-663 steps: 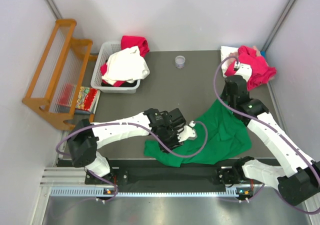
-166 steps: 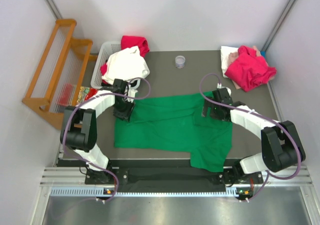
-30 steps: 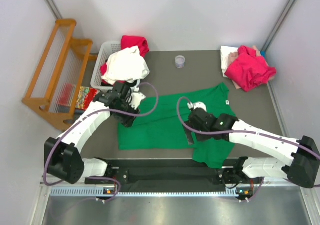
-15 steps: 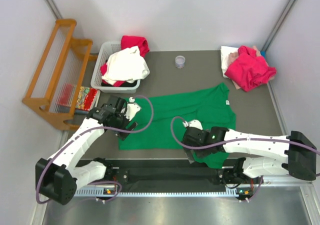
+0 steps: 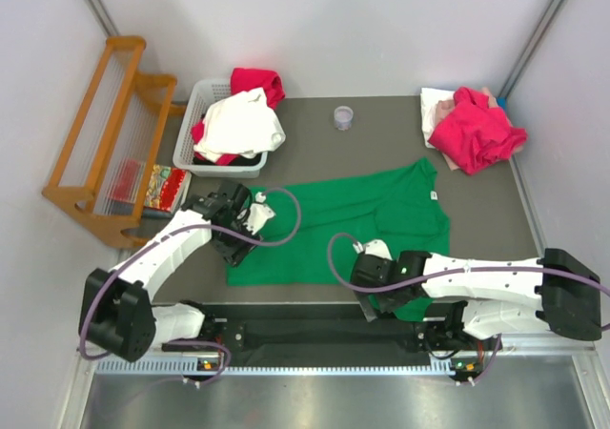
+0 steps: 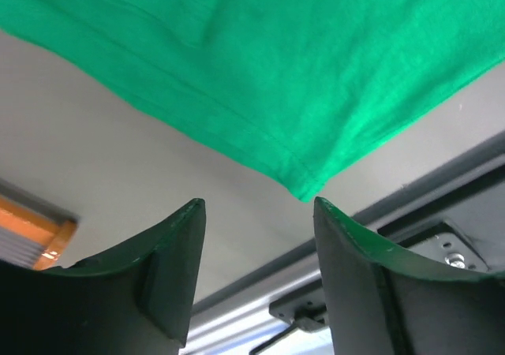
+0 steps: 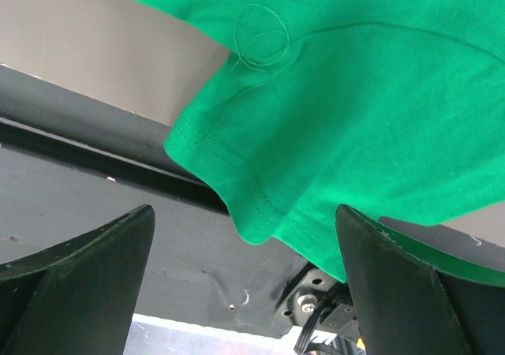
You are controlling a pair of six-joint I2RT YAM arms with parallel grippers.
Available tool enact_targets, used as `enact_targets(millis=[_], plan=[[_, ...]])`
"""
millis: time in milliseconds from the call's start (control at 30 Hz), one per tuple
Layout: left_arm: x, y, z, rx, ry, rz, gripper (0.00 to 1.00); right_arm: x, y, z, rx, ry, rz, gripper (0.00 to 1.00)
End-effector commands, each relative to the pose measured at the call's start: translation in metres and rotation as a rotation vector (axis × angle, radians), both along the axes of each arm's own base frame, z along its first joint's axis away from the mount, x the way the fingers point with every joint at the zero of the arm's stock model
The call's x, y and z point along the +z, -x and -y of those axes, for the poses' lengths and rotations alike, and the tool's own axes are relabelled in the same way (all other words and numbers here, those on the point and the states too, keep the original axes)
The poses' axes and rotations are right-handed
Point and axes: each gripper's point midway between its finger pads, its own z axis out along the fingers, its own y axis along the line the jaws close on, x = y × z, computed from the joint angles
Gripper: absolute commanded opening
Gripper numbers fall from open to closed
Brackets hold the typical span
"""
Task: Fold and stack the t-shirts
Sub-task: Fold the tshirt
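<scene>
Green t-shirt (image 5: 334, 224), spread on counter (image 5: 315, 143); left claw (image 6: 256, 213) open beside its near-left corner, right claw (image 7: 245, 213) open over its near sleeve.

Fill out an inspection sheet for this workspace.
Surface: dark grey table, no spills seen.
Job's things: green t-shirt spread flat, near middle; magenta t-shirt heaped at far right corner; white t-shirt and red t-shirt piled in the basket.
Clutter: small clear cup near far edge; patterned item beside the basket.
Tools: left tool open, empty, at the green shirt's near left corner; right tool open, empty, at its near sleeve hem.
Cables: purple cables loop off both arms.
Surroundings: wooden rack at left; pale walls.
</scene>
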Motion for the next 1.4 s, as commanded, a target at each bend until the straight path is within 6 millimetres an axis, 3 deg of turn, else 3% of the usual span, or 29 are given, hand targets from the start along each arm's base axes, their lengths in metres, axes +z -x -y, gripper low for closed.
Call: enact_targets(millis=[0,200,333,633,800,1000,1167,1267,1333,1367], plan=[[0.012,0.003,0.011,0.002,0.033,-0.063,0.59,0.000,0.000,-0.001,-0.019,-0.015,0.016,0.96],[0.009,0.005,0.018,0.016,0.047,-0.117,0.58,-0.002,-0.002,-0.003,-0.016,-0.013,0.024,0.95],[0.001,0.004,0.019,0.023,0.038,-0.141,0.55,-0.002,-0.005,-0.008,-0.015,-0.019,0.031,0.90],[0.004,0.000,0.026,0.040,0.048,-0.170,0.58,-0.008,-0.005,-0.012,-0.014,-0.019,0.026,0.79],[0.007,-0.013,0.019,0.034,-0.001,-0.072,0.52,-0.007,-0.008,-0.014,-0.015,-0.019,0.038,0.65],[0.002,-0.002,0.015,-0.001,-0.008,-0.060,0.52,-0.007,-0.010,-0.013,-0.020,-0.014,0.038,0.61],[0.016,0.018,-0.003,0.010,-0.130,-0.220,0.49,-0.004,-0.013,-0.012,-0.024,-0.005,0.044,0.59],[0.018,0.022,-0.008,-0.001,-0.135,-0.187,0.49,-0.004,-0.014,-0.012,-0.029,-0.010,0.049,0.59],[0.019,0.016,-0.009,0.012,-0.120,-0.107,0.49,-0.005,-0.014,-0.011,-0.038,-0.009,0.046,0.59],[0.021,0.002,0.000,0.011,-0.063,-0.029,0.49,-0.006,-0.014,-0.013,-0.039,-0.015,0.046,0.58]])
